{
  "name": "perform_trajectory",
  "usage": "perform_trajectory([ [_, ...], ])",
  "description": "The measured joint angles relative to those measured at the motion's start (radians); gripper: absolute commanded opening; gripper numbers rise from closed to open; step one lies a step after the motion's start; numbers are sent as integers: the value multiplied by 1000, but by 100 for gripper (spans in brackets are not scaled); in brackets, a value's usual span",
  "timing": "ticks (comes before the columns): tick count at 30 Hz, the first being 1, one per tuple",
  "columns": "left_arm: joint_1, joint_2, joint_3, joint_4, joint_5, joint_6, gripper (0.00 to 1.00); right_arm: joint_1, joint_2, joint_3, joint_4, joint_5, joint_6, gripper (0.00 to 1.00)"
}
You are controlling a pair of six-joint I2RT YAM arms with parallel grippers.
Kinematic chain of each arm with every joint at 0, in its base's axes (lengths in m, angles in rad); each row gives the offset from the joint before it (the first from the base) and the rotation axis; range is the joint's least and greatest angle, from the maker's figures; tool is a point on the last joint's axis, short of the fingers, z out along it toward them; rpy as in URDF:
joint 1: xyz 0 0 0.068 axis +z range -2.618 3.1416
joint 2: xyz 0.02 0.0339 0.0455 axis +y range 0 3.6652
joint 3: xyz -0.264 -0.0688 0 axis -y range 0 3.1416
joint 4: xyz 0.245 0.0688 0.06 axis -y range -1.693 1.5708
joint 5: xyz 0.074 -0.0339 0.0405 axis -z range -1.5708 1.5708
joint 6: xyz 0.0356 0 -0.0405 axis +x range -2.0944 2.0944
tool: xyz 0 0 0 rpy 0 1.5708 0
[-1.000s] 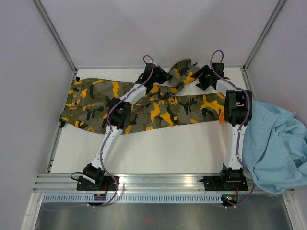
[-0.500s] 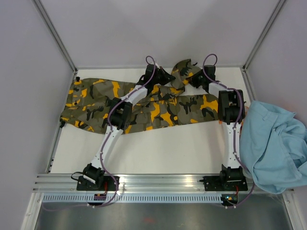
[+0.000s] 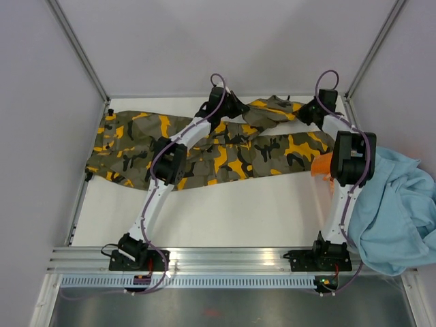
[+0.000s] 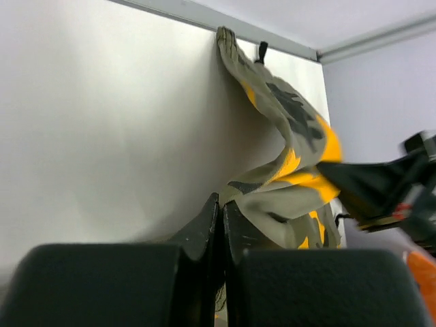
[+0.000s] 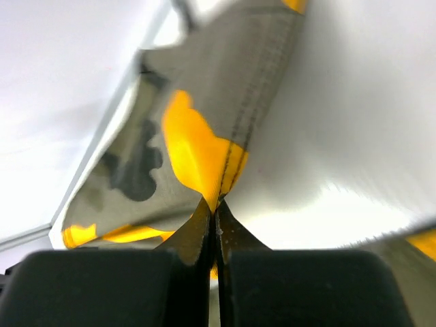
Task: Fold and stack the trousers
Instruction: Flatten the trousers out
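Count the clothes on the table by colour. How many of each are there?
camouflage trousers: 1
light-blue garment: 1
orange garment: 1
Total: 3

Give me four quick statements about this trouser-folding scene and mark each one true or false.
1. The left gripper and the right gripper are both shut on the trousers. True.
2. The trousers lie folded in a neat stack. False: they stretch lengthwise across the far part of the table, unfolded.
3. The light-blue garment is heaped at the table's left edge. False: it is heaped at the right edge.
4. An orange garment shows beside the right arm. True.
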Motion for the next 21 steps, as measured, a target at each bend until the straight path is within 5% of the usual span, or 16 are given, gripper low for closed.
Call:
perform_trajectory([
  [9,-52,-59,14,64,-124,142,18,-28,-150,-67,-61,42,-153,0],
  [16,-75,-59,62,144,-281,262,70,-119,-151,-151,-171,137,-195,0],
  [18,-89,-59,62,140,-319,283,72,-134,-153,-152,-193,165,-212,3],
  [21,-103,-68,55,105,-344,342,74,-142,-159,-148,-217,194,-243,21],
])
